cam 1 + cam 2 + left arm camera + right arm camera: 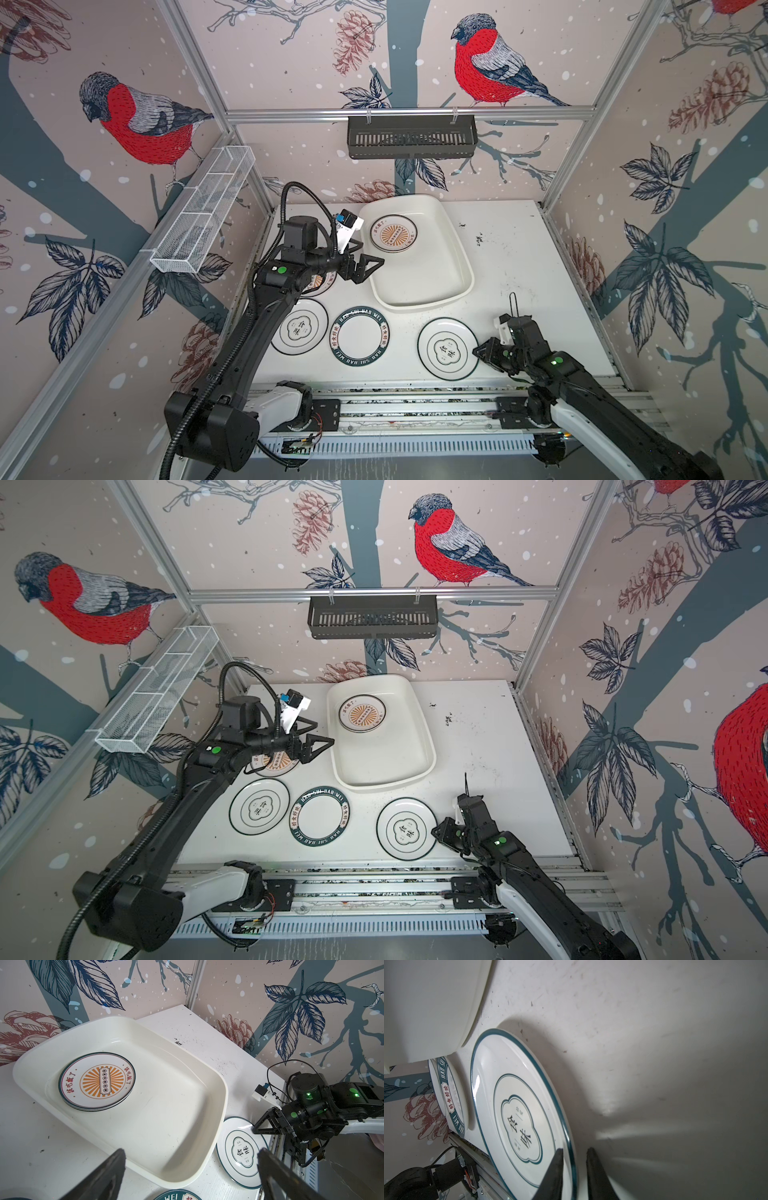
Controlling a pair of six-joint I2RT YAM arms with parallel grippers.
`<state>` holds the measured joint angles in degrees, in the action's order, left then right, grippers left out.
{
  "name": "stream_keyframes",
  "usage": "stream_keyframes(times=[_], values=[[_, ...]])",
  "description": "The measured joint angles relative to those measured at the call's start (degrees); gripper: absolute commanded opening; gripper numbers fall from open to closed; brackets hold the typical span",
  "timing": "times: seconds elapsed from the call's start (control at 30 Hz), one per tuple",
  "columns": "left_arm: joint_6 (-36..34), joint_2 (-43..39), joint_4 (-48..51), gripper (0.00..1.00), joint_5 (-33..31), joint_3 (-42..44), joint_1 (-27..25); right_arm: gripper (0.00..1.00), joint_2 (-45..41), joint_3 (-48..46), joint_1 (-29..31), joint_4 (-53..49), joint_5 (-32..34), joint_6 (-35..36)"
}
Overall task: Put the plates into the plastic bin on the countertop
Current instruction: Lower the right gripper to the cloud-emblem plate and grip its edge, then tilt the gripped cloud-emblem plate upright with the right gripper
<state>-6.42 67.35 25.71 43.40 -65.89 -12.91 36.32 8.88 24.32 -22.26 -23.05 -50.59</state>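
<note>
The cream plastic bin (424,300) (386,786) (176,1182) stands at the back of the countertop (519,257). Inside it lies a small stack of plates with a sunburst plate (393,234) (97,1081) on top. On the countertop lie another sunburst plate (322,283), half hidden by my left arm, an emblem plate (300,327), a green-lettered plate (360,337) and a second emblem plate (448,348) (519,1115). My left gripper (372,253) (191,1151) hangs open and empty over the bin's left wall. My right gripper (476,350) (575,1149) straddles the second emblem plate's right rim, with a narrow gap showing.
A black slotted rack (411,136) hangs on the back wall. A white wire basket (203,208) is fixed to the left rail. Aluminium rails (415,405) run along the front edge. Dark specks (478,239) lie to the right of the bin.
</note>
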Motion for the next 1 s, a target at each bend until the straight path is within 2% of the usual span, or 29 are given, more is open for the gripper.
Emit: stream_keyframes(times=[0.57,1.0], values=[[0.15,-0.24,-0.94,0.98,0.07,0.94,0.0,0.16,0.92,-0.31,-0.26,1.86,0.24,1.31],[0.42,-0.04,-1.14,0.98,0.07,1.05,0.0,0.12,-0.09,-0.22,-2.8,2.03,1.03,1.51]])
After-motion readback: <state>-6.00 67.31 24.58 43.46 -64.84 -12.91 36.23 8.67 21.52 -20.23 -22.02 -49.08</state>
